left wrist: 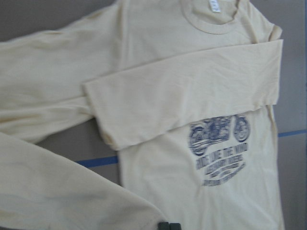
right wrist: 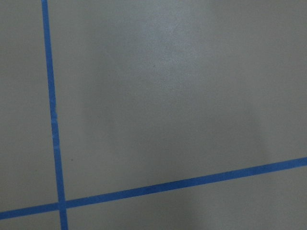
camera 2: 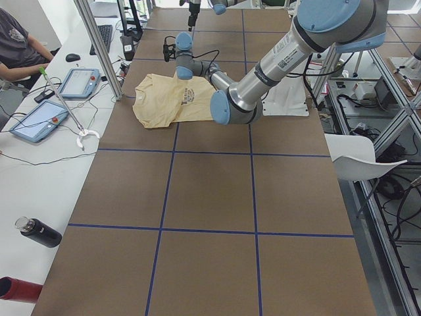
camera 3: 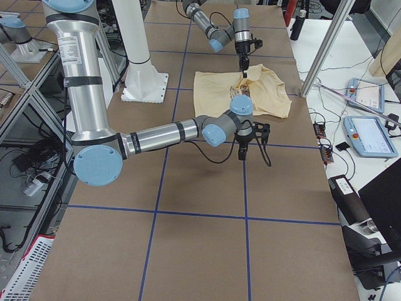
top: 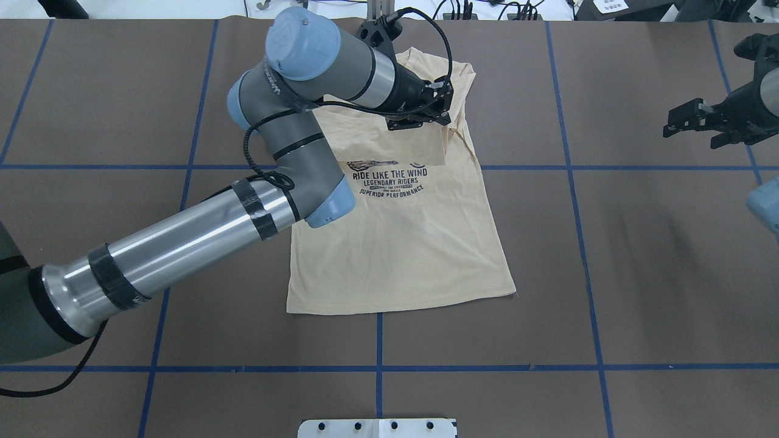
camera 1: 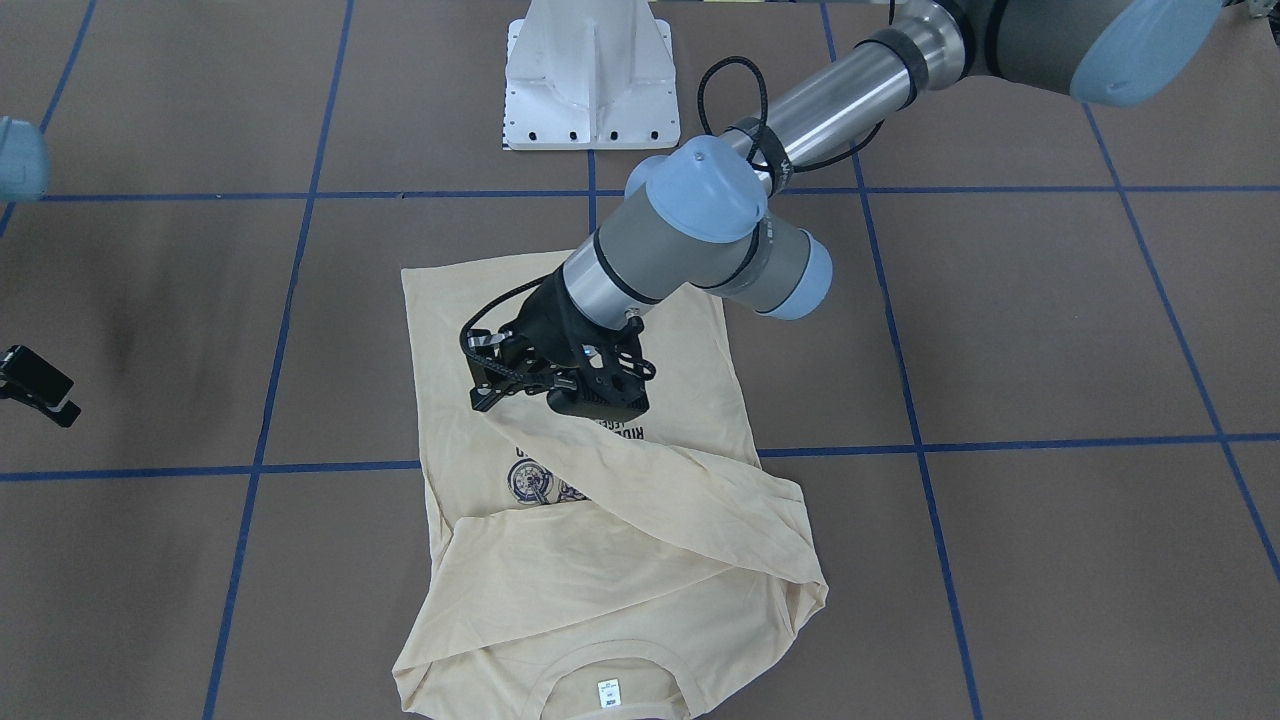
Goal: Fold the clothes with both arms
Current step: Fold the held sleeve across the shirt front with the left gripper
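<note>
The jaws of the left gripper [left wrist: 169, 226] stand narrow, pinched on the end of one sleeve [camera 1: 680, 480]. Only their two dark tips show at the bottom edge of the wrist view, and the cuff itself is hidden by them. From the jaws the sleeve runs toward 4 o'clock in the front view, drawn across the chest. In the overhead view the left arm [top: 182, 243] covers the shirt's 10 o'clock corner, and folded cloth hides the top of the navy print [top: 389, 179].

The shirt [top: 395, 255] lies mid-tabletop [top: 639, 274], with its hem at 6 o'clock and its neck end at 12 overhead. It is thin, pale beige and softly creased, with a ribbed round collar [camera 1: 610, 668] and a small white label [camera 1: 607, 692].

The right gripper [top: 691, 121] hangs at 3 o'clock, well apart from the shirt and partly cut off by the frame. Its jaws are wide open. The tabletop is matte brown, crossed by blue tape lines [top: 378, 368].
</note>
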`<state>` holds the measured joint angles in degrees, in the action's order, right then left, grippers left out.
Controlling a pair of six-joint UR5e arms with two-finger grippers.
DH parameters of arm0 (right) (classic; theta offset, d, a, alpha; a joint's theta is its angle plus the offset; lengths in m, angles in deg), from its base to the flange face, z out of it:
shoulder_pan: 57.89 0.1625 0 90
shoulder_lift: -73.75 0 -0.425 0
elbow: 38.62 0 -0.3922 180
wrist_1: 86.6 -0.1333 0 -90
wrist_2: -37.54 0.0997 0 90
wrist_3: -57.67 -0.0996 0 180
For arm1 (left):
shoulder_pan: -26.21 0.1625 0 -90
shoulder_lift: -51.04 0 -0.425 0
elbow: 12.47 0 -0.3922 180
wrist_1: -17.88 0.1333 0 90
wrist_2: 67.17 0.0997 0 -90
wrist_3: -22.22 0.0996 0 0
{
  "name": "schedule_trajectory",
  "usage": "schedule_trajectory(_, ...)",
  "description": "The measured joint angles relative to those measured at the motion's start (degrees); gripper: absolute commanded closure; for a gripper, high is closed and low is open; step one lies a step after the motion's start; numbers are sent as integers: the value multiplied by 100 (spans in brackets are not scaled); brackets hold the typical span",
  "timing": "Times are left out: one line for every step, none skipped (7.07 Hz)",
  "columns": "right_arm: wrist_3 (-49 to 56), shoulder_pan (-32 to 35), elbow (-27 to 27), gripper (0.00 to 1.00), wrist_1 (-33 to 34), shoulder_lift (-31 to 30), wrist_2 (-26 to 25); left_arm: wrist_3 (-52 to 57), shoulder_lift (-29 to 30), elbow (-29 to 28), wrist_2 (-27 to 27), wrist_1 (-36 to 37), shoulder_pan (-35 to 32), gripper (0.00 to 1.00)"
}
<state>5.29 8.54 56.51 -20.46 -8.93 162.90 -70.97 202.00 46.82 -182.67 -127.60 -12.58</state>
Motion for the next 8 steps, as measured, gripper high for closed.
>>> schedule_trajectory(-8,-4,-13,0,2,19,-4,-5,219,-272,171,-14,76,5)
schedule_trajectory(-65,-20,3,0,2,47,-7,-12,318,-373,232,-25,101,5)
schedule_trajectory(-349,-132,102,0,-13,63,-7,-44,356,-339,245,-25,95,5)
schedule_trajectory(-1062,-427,280,0,-156,58,-48,-96,286,-146,206,-3,60,6)
schedule_trajectory(-2020,-820,459,0,-563,-9,-160,-131,41,208,117,28,10,6)
schedule_trajectory(-2854,-1190,639,0,-1047,-173,-290,-137,-350,663,-1,47,-54,6)
schedule_trajectory(-3564,-1587,907,0,-1363,-380,-533,-114,-829,1191,-144,97,-166,6)
schedule_trajectory(-4251,-2135,1242,0,-1489,-603,-1041,38,-1397,1852,-244,242,-340,6)
